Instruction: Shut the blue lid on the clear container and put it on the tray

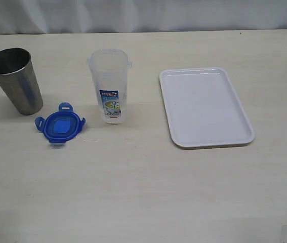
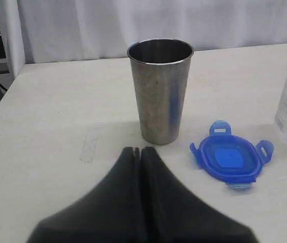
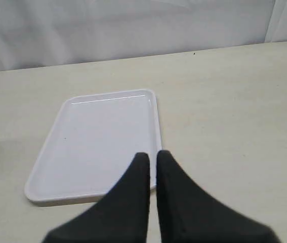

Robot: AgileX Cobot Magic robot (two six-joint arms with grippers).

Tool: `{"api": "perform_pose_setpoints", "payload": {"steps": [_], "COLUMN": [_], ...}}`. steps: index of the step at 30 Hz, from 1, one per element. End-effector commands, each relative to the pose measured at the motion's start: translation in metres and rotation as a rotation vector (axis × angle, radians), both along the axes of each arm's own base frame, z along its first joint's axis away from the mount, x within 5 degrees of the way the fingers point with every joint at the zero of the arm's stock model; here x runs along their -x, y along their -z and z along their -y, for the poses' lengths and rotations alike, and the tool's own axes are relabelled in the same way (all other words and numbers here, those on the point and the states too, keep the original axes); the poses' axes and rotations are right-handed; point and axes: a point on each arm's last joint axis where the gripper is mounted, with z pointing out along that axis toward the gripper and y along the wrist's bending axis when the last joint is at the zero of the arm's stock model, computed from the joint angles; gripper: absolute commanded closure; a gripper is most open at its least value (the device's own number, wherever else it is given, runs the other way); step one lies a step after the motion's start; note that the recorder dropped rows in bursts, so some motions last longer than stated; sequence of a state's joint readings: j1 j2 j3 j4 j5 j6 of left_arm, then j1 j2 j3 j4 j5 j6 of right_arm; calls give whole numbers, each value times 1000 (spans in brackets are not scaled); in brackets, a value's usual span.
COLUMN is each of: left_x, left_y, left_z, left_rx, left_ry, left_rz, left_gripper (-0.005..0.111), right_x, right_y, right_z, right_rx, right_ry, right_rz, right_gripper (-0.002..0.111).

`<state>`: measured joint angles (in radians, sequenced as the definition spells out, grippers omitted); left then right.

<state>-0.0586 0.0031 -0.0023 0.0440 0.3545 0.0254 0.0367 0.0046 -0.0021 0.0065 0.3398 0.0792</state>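
A tapered steel cup [image 1: 14, 80] stands upright at the table's left, close to the blue lid [image 1: 60, 125], which lies flat on the surface with its 4 flaps splayed. The clear container [image 1: 110, 86] stands upright and uncovered just right of the lid (label facing the exterior camera), not touching it. The white tray [image 1: 205, 106] lies well apart to the right. Both grippers are closed and hold nothing: the left gripper [image 2: 140, 150] points at the cup, and the right gripper [image 3: 152, 156] is by the tray's edge. The table [image 1: 143, 192] is pale wood-grain, with a white curtain [image 1: 133, 15] behind it.
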Motion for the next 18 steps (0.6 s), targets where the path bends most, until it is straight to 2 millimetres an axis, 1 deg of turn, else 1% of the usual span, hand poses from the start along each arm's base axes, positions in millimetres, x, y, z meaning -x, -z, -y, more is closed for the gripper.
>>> {"api": "perform_pose_setpoints", "payload": {"steps": [1, 4, 9, 13, 14, 18], "left_x": [-2, -3, -1, 4, 5, 9], "left_y": [-8, -17, -43, -57, -60, -69], "left_z": [0, 1, 2, 2, 2, 2], "left_rx": [-3, 7, 22, 44, 77, 313], "left_ry": [1, 5, 19, 27, 31, 64], "left_rz": [97, 196, 482, 649, 676, 765], "left_gripper": [107, 107, 107, 107, 107, 107], "right_x": [0, 0, 0, 0, 0, 0], "right_y": [1, 1, 1, 1, 1, 1], "right_z": [0, 0, 0, 0, 0, 0], "right_rx": [-6, -6, -6, -6, -6, -6], "right_ry": [1, 1, 1, 1, 1, 1], "right_rz": [1, 1, 1, 1, 1, 1], "right_gripper": [104, 104, 104, 104, 104, 104]}}
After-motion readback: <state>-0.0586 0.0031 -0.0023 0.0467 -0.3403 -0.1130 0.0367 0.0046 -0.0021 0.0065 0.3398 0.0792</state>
